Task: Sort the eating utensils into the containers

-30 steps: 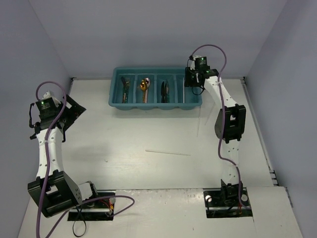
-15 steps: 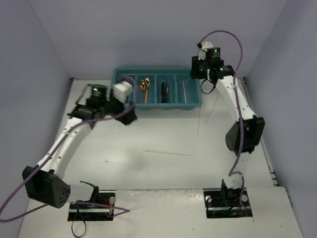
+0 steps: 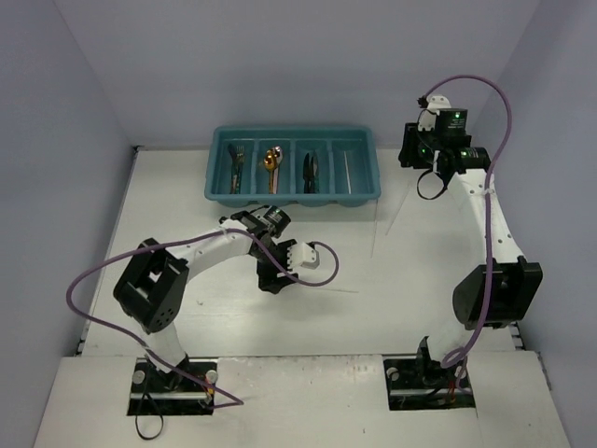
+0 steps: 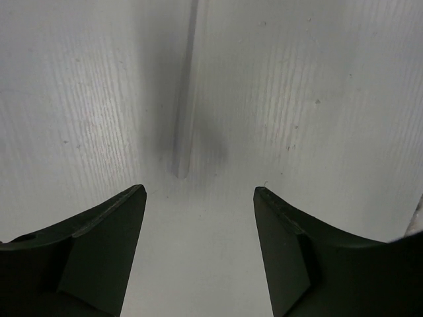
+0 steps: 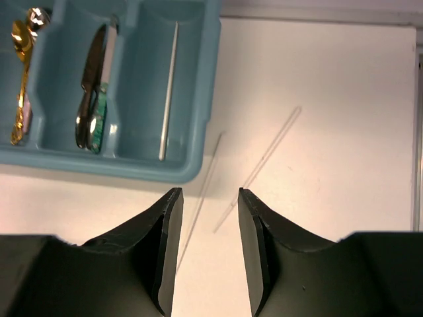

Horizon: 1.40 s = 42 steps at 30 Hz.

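Fingers (image 4: pixel 99 244) of left gripper (image 4: pixel 198 191) wide, empty, chopstick (image 4: pixel 185 105) tip on table (image 4: pixel 330 99) just ahead. Right wrist: right gripper (image 5: pixel 206 195) narrow, empty, above two loose sticks (image 5: pixel 264 160) beside tray (image 5: pixel 132 170). Top: chopstick mid-table, apart from tray. Likely light, stiff, slippery; pinch low near end.

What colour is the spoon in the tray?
Gold; the spoon shows best in the right wrist view.

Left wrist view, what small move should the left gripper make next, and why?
Probably ease the left gripper forward and down, so its open jaws straddle the pale stick. The stick's end lies on the table just ahead of the gripper.
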### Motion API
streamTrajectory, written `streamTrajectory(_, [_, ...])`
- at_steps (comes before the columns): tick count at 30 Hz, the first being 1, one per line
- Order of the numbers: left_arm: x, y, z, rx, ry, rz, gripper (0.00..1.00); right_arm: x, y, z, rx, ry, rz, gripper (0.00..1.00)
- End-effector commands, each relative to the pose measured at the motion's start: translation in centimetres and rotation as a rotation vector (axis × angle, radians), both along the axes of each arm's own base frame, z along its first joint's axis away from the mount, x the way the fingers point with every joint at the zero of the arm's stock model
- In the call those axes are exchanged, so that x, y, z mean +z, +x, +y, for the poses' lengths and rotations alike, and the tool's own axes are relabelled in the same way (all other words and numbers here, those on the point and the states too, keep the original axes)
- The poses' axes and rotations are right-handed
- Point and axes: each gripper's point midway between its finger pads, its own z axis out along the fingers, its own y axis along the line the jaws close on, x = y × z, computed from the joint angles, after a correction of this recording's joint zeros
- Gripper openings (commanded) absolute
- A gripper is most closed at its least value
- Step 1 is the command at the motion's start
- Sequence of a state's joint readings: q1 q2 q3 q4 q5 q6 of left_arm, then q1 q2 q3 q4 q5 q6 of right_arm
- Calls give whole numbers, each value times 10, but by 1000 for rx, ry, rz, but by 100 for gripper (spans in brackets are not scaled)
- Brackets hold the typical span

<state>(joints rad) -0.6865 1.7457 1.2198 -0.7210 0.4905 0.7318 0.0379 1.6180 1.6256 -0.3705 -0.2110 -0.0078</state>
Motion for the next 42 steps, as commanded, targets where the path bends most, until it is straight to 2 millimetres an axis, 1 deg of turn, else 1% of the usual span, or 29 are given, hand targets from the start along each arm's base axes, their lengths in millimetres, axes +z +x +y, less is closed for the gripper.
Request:
streamTrajectory(1, [5, 9, -19, -167, 18, -95, 62, 32, -12, 2, 27, -2, -104, 36])
streamTrajectory(5, [-9, 12, -21, -168, 62, -81, 61, 27, -13, -1, 19, 1, -94, 35])
streamTrajectory(8, [-19, 16, -22, -152, 89, -69, 58, 27, -13, -2, 16, 4, -93, 35])
streamTrajectory(10, [-28, 19, -22, -137, 114, -60, 50, 27, -13, -3, 16, 5, -94, 35])
streamTrajectory(13, [-36, 25, -21, -101, 157, -98, 40, 28, -14, -4, 14, 3, -95, 35])
streamTrajectory(19, [-51, 25, -15, -103, 231, -167, 24, 27, -15, -6, 8, -3, -96, 35])
streamTrajectory(20, [-51, 25, -15, -101, 230, -168, 24, 27, -15, -6, 10, -3, -96, 35])
streamTrajectory(23, [-58, 13, -12, -132, 261, -186, 7, 27, -15, -6, 9, -4, -95, 34])
streamTrajectory(24, [-57, 9, -12, -141, 255, -186, 3, 27, -16, -6, 8, -3, -95, 34])
streamTrajectory(25, [-53, 6, -13, -142, 235, -184, 1, 27, -16, -6, 9, -3, -96, 34])
streamTrajectory(27, [-44, 0, -16, -135, 192, -176, 0, 29, -17, -6, 12, -3, -100, 34])
streamTrajectory(30, [-26, -5, -21, -124, 132, -178, 0, 34, -17, -7, 12, -6, -113, 34])
streamTrajectory(31, [-17, -7, -24, -108, 100, -177, 0, 36, -17, -7, 13, -5, -117, 34])
streamTrajectory(33, [10, -12, -33, -52, 10, -168, 0, 42, -16, -8, 13, 3, -131, 33])
streamTrajectory(35, [36, -14, -38, 17, -81, -133, 0, 52, -15, -8, 15, 16, -157, 33])
streamTrajectory(36, [47, -13, -39, 53, -120, -118, 0, 60, -15, -6, 22, 24, -175, 33])
streamTrajectory(37, [54, -8, -35, 107, -134, -113, 0, 62, -15, -5, 26, 27, -184, 33])
streamTrajectory(38, [73, -5, -38, 162, -217, -64, 0, 70, -15, -11, 23, 36, -201, 35])
streamTrajectory(39, [90, -1, -38, 225, -281, -23, 0, 78, -15, -12, 34, 49, -219, 38])
streamTrajectory(41, [114, 10, -35, 341, -371, 37, 0, 92, -16, -10, 62, 76, -249, 43])
streamTrajectory(42, [126, 19, -33, 397, -421, 61, 0, 97, -17, -8, 70, 92, -260, 46])
